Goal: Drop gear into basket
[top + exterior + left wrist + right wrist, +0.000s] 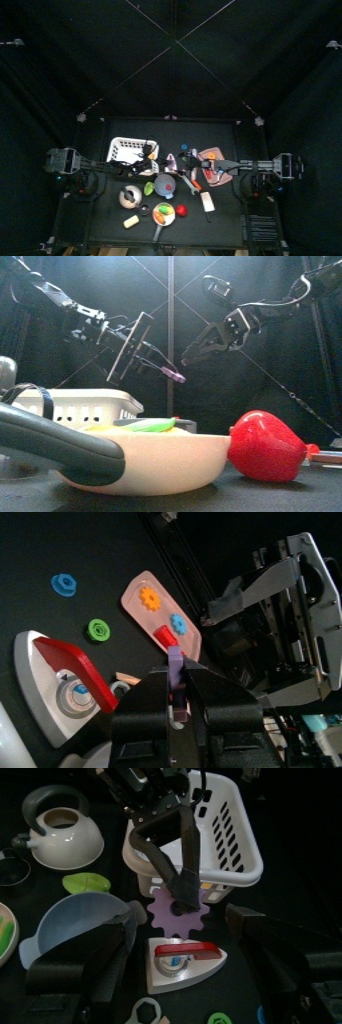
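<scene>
The white lattice basket (130,149) stands at the table's back left; it also shows in the front view (80,406) and the right wrist view (221,838). My left gripper (154,361) is shut on a purple gear (174,374) and holds it in the air, just right of the basket and above its rim. The gear (178,916) shows flat in the right wrist view, pinched by the left fingers (167,868), and edge-on in the left wrist view (175,667). My right gripper (214,344) is open and empty, close to the gear on its right.
A pink board (160,607) with small gears, a loose blue gear (63,584), a green gear (98,629) and a red-and-white toy iron (181,958) lie below. A white kettle (60,833), a blue bowl (80,923), a cream bowl (160,461) and a smooth red toy (267,446) crowd the front.
</scene>
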